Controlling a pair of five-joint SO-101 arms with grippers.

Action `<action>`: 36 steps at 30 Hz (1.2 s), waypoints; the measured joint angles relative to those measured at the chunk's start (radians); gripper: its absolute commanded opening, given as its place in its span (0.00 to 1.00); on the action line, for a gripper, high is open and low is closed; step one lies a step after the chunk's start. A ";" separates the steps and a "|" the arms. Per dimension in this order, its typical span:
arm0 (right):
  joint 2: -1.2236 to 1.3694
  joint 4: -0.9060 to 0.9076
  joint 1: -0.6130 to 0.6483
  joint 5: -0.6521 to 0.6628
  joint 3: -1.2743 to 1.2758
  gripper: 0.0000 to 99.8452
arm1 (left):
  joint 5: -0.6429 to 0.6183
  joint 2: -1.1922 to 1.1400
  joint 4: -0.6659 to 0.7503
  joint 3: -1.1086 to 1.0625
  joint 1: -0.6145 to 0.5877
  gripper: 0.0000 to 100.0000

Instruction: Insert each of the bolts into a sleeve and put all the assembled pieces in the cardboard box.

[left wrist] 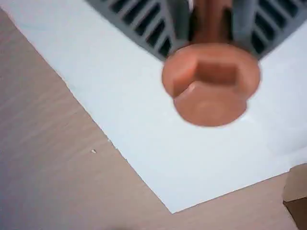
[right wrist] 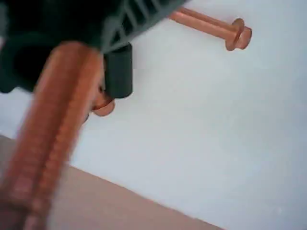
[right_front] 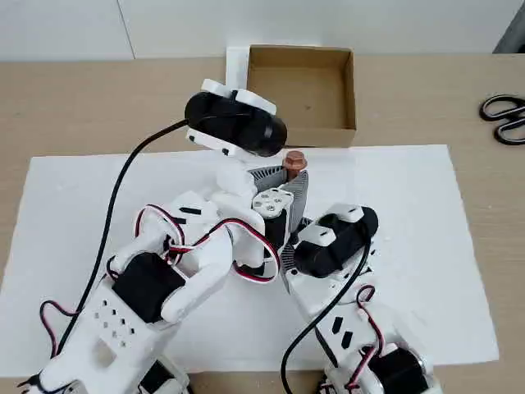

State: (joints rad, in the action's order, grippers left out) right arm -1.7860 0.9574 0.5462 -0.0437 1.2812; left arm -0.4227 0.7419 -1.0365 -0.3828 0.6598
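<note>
A loose bolt turned up on the table. Clamped one copper bolt (left wrist: 211, 84) in the left gripper (left wrist: 211, 19): grey ribbed fingers (left wrist: 139, 24) pressed against both sides of the shank, flanged head jutting past them. Held it above the white paper sheet (left wrist: 144, 120) near the sheet's edge, bare wooden table (left wrist: 48, 158) alongside, a corner of the cardboard box (left wrist: 295, 191) just beyond. Seen from the high view, sat just in front of the box's near wall. Found the right gripper (right_front: 297, 195) just beside the left one; could not tell whether clenched or released. Picked out in the right wrist view: a loose bolt (right wrist: 211, 26) flat on the paper, a black sleeve (right wrist: 118, 72) with a copper head (right wrist: 103, 106) at its end, and a blurred threaded shank (right wrist: 53, 129) very near the lens, slanting up toward the dark gripper body. Could not tell what carried the sleeve. Noted scissors (right_front: 504, 115) at the table's edge, well apart.
</note>
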 measured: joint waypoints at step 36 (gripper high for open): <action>0.003 0.002 0.000 0.000 0.003 0.00 | -0.005 0.199 0.195 -0.364 0.003 0.01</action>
State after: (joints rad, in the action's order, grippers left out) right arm -1.7829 0.9590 0.5462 -0.0437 1.2843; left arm -0.4273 0.9413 -0.8416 -0.7465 0.6628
